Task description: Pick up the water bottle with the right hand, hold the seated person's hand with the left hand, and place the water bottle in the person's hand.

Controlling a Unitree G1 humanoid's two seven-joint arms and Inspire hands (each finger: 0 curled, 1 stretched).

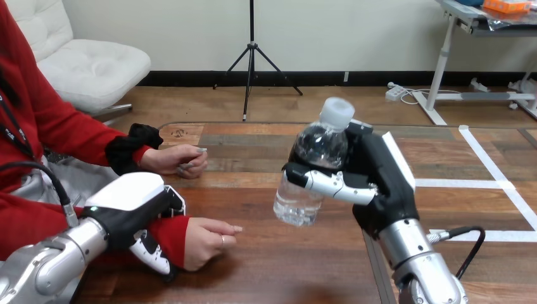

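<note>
Right hand (380, 183) has its fingers clamped round the clear water bottle (313, 164), held up and tilted, and the left hand (130, 206) curls round the person's wrist (178, 235), so I'd turn the person's hand (208, 240) just past its fingers palm-up, then bring the bottle over slowly.

- table (253, 202) lies bare between bottle (313, 149) and the person's near hand (206, 240).
- person's far hand (180, 159) borders that gap's far-left side.
- left hand (136, 209) covers the near wrist (174, 235).

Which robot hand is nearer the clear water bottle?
Right. The right hand is curled round the clear plastic water bottle, lifted off the table; the left hand is well apart, curled round the person's red-sleeved wrist.
</note>
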